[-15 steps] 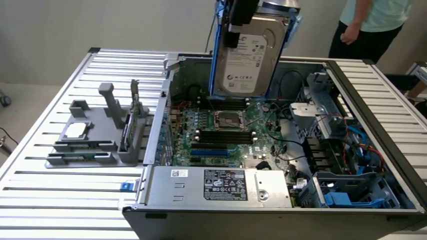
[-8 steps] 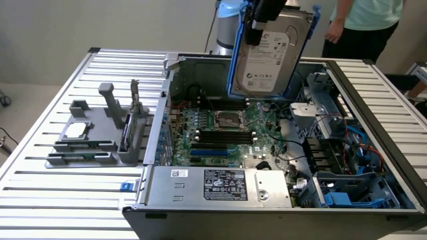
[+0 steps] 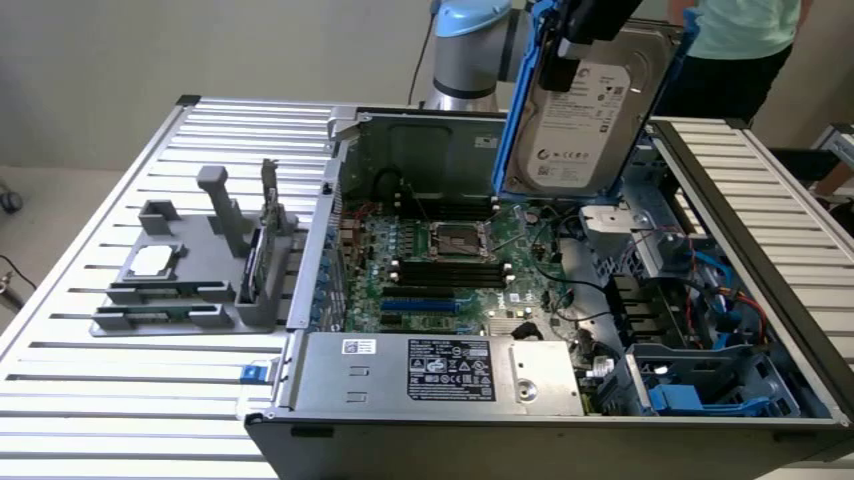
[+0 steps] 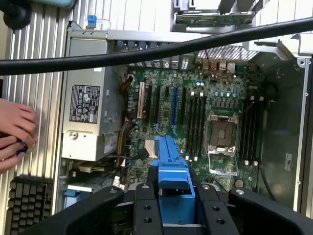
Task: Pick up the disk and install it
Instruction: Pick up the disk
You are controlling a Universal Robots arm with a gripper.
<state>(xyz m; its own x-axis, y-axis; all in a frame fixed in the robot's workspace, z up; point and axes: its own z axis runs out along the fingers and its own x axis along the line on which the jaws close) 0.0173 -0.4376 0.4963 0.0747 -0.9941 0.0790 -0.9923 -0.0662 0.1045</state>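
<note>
Here, in the exterior view, the tool (image 3: pixel 577 48) grips the disk (image 3: pixel 587 115) by its upper edge. The disk hangs upright in the air above the open computer case (image 3: pixel 414 150), which rests on the slatted tabletop (image 3: pixel 134 400). In the wrist view, the tool's black fingers (image 4: pixel 146 213) clamp the disk's blue caddy (image 4: pixel 171 171) over the motherboard (image 4: pixel 195 117). A person's hand (image 4: pixel 14 134) lies on the tabletop beside the case.

A slatted silver metal desk (image 3: pixel 107 390) spans the scene, bright with even light. Behind it rises a plain cream wall (image 3: pixel 200 50), meeting a pale floor (image 3: pixel 60 190) on the exterior view's left.
</note>
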